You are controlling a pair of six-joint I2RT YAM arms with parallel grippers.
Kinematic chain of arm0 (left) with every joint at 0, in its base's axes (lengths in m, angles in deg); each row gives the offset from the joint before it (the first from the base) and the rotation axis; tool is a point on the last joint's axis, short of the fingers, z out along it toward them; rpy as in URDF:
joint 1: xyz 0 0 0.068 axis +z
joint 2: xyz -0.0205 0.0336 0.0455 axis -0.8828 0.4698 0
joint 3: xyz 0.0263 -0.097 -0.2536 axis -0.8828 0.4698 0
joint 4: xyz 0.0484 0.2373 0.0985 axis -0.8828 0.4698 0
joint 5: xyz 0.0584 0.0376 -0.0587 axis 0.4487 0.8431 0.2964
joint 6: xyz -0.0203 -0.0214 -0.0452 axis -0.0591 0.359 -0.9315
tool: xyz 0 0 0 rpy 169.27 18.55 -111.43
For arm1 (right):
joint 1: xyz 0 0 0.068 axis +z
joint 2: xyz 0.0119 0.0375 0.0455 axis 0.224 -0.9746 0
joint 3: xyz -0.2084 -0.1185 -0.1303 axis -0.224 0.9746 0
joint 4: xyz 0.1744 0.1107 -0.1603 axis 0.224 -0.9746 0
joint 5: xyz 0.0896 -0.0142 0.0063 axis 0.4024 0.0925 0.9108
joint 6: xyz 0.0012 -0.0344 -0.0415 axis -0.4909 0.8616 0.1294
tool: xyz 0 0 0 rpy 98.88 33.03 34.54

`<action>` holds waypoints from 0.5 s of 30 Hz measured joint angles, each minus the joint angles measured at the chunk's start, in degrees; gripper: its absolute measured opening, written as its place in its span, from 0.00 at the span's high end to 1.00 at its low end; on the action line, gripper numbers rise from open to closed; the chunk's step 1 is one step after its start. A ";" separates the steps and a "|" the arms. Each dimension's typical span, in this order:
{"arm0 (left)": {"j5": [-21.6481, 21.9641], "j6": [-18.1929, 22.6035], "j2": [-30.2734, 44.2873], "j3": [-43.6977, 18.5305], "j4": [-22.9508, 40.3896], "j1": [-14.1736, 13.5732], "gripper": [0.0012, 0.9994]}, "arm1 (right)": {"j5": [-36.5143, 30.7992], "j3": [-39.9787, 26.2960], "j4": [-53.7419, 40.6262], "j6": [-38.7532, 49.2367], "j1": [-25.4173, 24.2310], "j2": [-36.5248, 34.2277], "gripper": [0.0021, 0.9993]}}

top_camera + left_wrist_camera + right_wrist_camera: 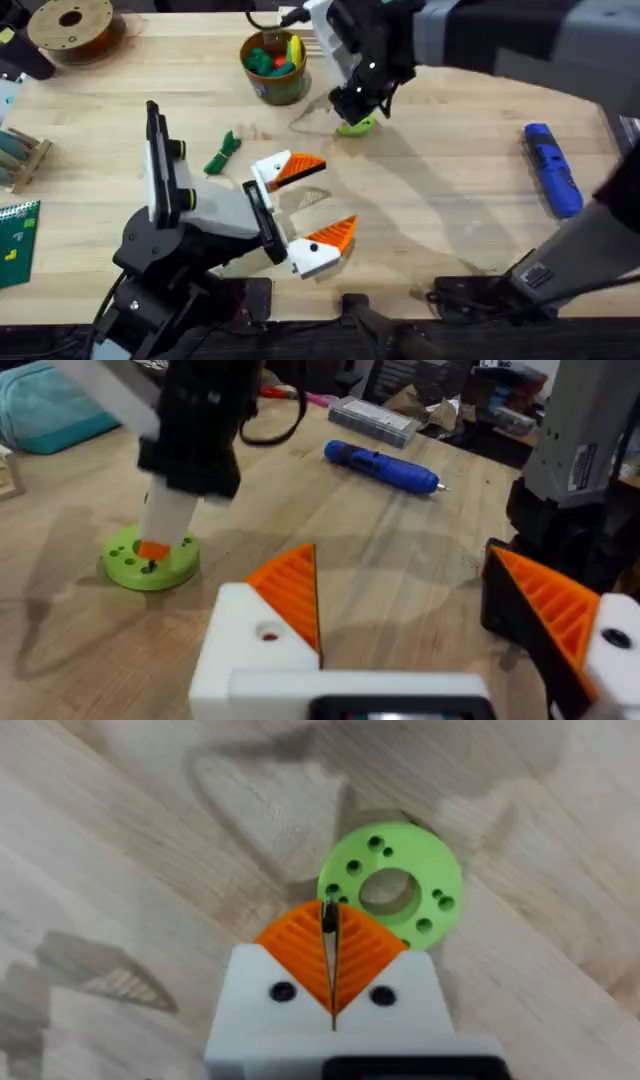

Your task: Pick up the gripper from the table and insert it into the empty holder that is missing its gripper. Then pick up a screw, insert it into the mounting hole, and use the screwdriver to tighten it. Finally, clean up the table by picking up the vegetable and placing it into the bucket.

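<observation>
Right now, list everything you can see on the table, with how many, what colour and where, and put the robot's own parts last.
Ring: one, lime green with holes, centre of the table, under the right gripper's tips.
Bucket: one, olive-brown, far centre, holding green, red and yellow toy food.
Vegetable: one, dark green, flat on the wood beside the left gripper.
Screwdriver: one, blue, right side.
Spool: one, brown, far left corner.
Table: one, light wood.
Left gripper: white with orange pads, open, near centre.
Right gripper: white with orange pads, shut, tips over the ring's edge.
</observation>
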 joint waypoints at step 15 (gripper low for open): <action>0.00 0.00 0.02 0.00 0.00 0.00 0.01 | 0.02 -10.35 -18.09 -0.01 4.20 13.66 0.99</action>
